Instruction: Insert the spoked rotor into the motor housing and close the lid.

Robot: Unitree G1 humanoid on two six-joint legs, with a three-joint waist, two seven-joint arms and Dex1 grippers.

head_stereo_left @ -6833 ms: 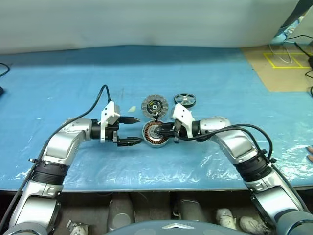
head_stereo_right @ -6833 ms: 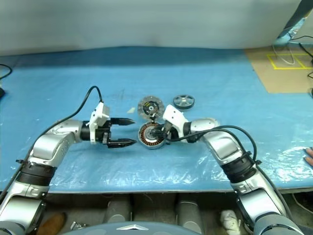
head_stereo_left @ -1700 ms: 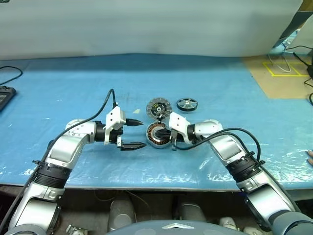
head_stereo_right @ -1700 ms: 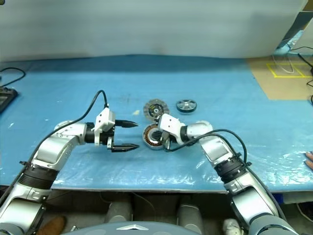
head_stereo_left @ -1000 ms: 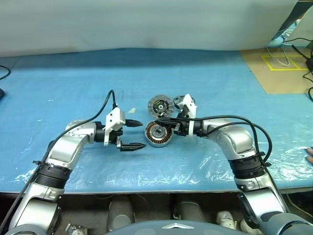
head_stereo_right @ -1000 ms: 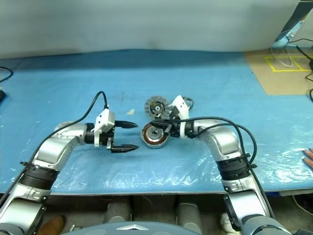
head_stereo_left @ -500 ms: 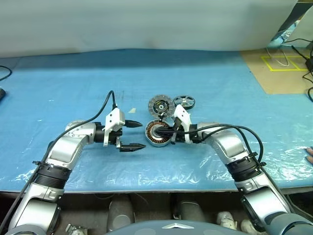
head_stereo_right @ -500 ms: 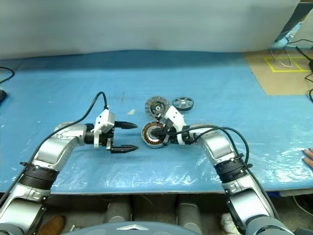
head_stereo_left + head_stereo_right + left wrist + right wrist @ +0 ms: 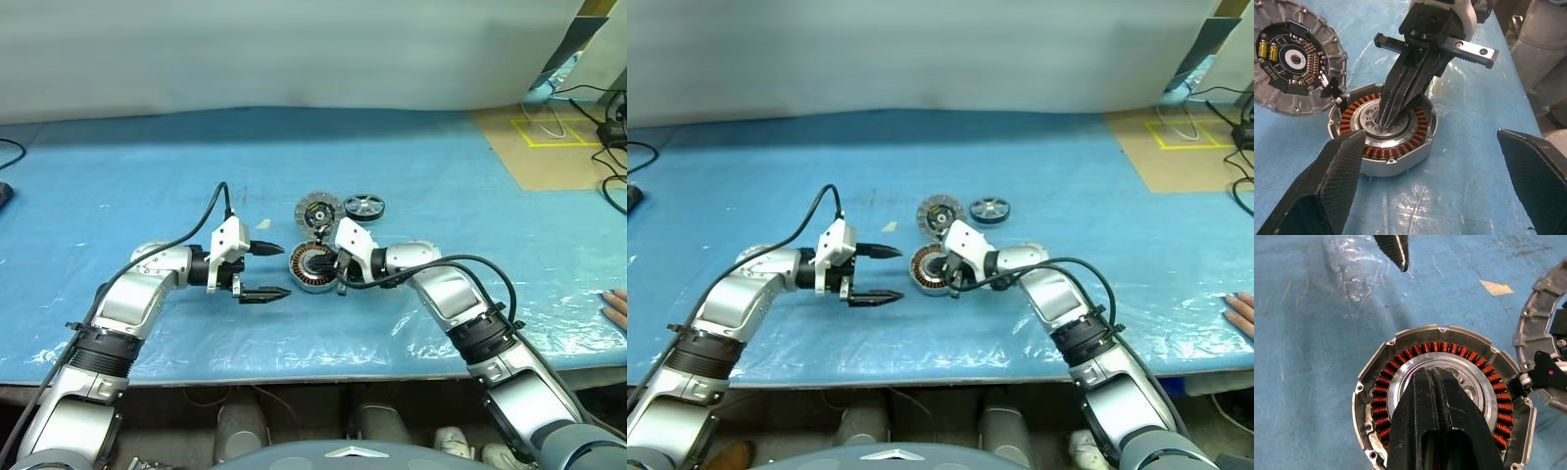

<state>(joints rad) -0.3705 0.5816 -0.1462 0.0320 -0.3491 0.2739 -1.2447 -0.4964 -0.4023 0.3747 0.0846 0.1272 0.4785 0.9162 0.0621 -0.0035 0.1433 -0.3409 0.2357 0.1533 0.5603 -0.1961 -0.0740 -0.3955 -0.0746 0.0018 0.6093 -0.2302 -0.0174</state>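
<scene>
Copper-wound motor housing (image 9: 1382,132) holds closed right end effector (image 9: 1385,117); left end effector (image 9: 266,271) gapes beside.

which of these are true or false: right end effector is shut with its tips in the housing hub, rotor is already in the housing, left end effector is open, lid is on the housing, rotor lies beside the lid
1. The right end effector is shut, tips in the hub of the motor housing. True.
2. The spoked rotor already sits in the housing. False: it lies on the blue table cover, apart from the housing.
3. The left end effector is open. True, and it holds nothing.
4. The lid closes the housing. False: it lies behind the housing, whose windings are bare.
5. The rotor lies beside the lid. True.
</scene>
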